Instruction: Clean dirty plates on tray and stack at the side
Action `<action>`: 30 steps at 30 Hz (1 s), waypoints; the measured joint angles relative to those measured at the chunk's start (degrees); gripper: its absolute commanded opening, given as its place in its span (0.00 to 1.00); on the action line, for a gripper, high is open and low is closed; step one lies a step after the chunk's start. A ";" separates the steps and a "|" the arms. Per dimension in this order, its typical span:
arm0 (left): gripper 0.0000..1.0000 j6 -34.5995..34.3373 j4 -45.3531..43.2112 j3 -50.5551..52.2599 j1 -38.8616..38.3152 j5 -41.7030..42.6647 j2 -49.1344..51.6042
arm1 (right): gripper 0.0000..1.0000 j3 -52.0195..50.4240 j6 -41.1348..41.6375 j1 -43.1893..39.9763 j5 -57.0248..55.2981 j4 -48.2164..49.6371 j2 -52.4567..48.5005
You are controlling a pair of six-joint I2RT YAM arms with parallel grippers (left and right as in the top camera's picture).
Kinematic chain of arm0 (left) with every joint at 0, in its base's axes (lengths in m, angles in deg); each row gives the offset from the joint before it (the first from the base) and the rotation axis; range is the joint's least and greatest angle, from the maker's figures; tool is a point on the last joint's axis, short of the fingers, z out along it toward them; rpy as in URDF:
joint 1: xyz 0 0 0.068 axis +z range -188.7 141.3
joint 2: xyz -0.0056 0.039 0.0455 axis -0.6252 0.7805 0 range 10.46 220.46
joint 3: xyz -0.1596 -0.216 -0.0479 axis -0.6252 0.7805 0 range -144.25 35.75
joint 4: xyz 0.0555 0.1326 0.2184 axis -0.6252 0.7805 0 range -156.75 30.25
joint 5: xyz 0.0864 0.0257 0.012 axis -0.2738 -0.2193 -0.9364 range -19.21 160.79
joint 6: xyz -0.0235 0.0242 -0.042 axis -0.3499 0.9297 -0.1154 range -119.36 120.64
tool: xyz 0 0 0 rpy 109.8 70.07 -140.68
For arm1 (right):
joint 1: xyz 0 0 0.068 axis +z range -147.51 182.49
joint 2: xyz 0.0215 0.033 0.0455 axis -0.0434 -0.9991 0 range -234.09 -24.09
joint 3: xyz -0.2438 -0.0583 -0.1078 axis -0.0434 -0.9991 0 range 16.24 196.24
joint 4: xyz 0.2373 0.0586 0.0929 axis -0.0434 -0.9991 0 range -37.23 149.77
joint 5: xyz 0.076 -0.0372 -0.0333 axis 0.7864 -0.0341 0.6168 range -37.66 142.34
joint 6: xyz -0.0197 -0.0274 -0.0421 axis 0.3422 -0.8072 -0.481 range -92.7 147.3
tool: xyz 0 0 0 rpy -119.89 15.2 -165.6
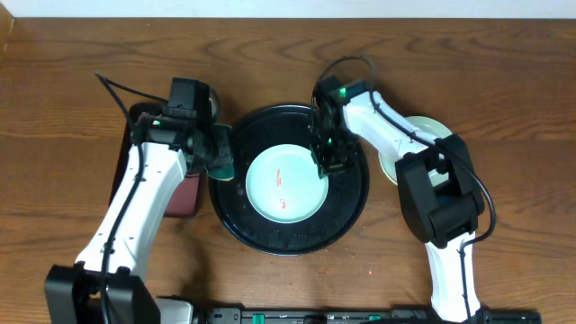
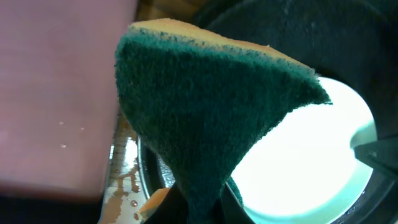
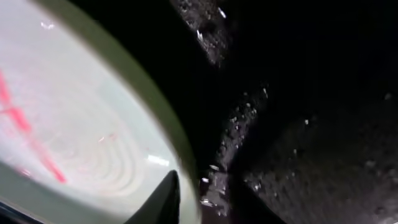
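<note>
A light teal plate (image 1: pixel 283 186) with red smears lies on the large round black tray (image 1: pixel 351 211). My left gripper (image 1: pixel 216 155) is shut on a green and yellow sponge (image 1: pixel 222 157) over the tray's left rim, beside the plate. The left wrist view shows the sponge (image 2: pixel 211 106) hanging from the jaws (image 2: pixel 205 208) above the plate (image 2: pixel 305 168). My right gripper (image 1: pixel 328 162) is at the plate's right edge. In the right wrist view its fingers (image 3: pixel 199 190) straddle the rim of the smeared plate (image 3: pixel 74 124). A pale yellow plate (image 1: pixel 423 135) sits right of the tray, partly hidden by my right arm.
A rectangular black-rimmed tray with a reddish-brown inside (image 1: pixel 184 193) lies left of the round tray, under my left arm. Water drops cover the black tray (image 3: pixel 249 124). Water is on the table between the two trays (image 2: pixel 121 180).
</note>
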 measured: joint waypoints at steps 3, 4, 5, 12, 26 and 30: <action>0.07 -0.28 -0.02 0.00 -0.83 0.00 2.08 | 0.01 -2.36 1.33 -0.09 0.33 2.45 1.11; 0.08 -0.57 -0.04 0.00 -1.11 0.00 2.93 | 0.01 -3.21 1.66 -0.15 1.03 4.00 1.46; 0.07 -0.94 -0.11 0.00 -1.38 0.00 3.82 | 0.01 -3.48 2.03 -0.07 1.64 4.46 1.53; 0.08 -3.08 -2.93 0.00 -4.79 0.02 8.81 | 0.01 -4.24 2.54 -0.24 2.45 5.44 1.90; 0.07 -10.08 -6.36 0.00 -18.08 0.04 17.81 | 0.01 -4.50 2.69 -0.24 2.43 5.73 2.08; 0.07 -14.08 -5.62 -0.46 -18.69 0.50 20.46 | 0.01 -4.50 2.69 -0.24 2.43 5.77 2.08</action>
